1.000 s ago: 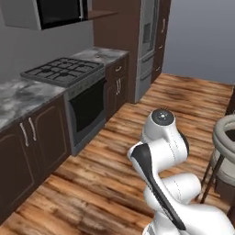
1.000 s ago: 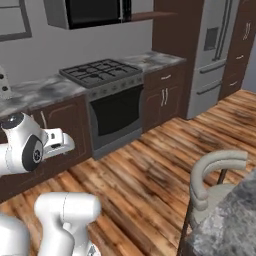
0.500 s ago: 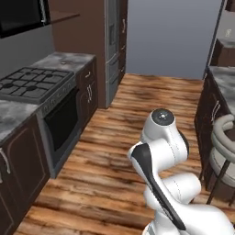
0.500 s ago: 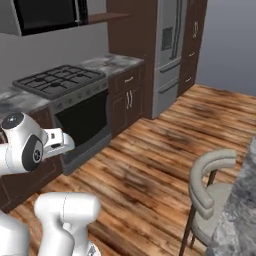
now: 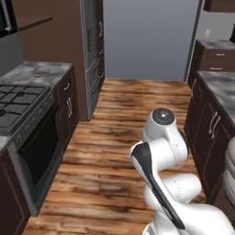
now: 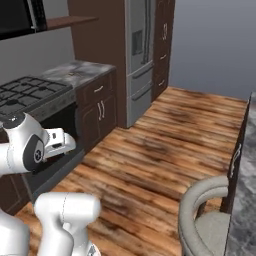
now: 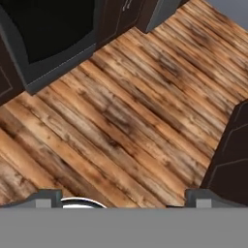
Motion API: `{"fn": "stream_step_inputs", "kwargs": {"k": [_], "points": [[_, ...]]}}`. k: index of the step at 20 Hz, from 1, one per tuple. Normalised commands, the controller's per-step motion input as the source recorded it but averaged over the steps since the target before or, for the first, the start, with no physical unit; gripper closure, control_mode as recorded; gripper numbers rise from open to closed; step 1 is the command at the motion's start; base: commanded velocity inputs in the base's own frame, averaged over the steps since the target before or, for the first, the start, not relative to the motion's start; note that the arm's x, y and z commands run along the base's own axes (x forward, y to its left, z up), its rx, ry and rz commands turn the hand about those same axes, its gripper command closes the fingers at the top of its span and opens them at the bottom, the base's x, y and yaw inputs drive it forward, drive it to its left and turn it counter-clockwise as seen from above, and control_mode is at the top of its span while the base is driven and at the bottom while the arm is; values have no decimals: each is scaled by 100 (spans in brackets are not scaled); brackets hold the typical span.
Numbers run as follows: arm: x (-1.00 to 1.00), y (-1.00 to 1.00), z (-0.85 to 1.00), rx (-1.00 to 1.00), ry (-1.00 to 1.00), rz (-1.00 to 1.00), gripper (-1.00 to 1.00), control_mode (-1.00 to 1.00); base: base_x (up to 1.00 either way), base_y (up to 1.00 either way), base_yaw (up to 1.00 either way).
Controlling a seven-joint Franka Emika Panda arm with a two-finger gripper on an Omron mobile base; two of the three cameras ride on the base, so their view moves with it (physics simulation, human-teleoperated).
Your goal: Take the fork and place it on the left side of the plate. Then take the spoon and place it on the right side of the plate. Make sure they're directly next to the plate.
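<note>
The end effector (image 7: 124, 196) hangs over bare wooden floor (image 7: 126, 111), its two finger tips (image 7: 46, 197) spread wide apart with nothing between them, nothing held. It looks straight down at planks, and that is the whole story of what lies under it right now.

Out from there: on one side of the hand's view is the dark front of the oven (image 7: 48, 34), on the other the corner of a dark cabinet (image 7: 230, 160). So the arm (image 5: 160, 151) is parked in the aisle between two runs of units, folded up tight over the base.

Fork, spoon, plate? I can't place any of them from here. On the stove side, the hob (image 5: 18, 103) and the stretch of grey worktop (image 5: 39, 73) beside it carry no cutlery that I can make out. The other worktop (image 5: 220, 85), off to the arm's right, shows just a strip of grey stone, and a chair back (image 6: 207, 200) stands against it nearer the base.

My guess is the setting sits up on that right-hand worktop, well apart from the end effector and higher than it. Which way the fork's handle lies cannot be told yet. The base has to bring things into sight before any reach makes sense.
</note>
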Motion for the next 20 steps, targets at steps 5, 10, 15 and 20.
{"fn": "stream_step_inputs", "kwargs": {"k": [5, 10, 15, 20], "points": [[0, 0, 0, 0, 0, 0, -100, 100, 100, 0, -2], [0, 0, 0, 0, 0, 0, -100, 100, 100, 0, 0], [0, 0, 0, 0, 0, 0, -100, 100, 100, 0, 6], [0, 0, 0, 0, 0, 0, -100, 100, 100, 1, 24]]}}
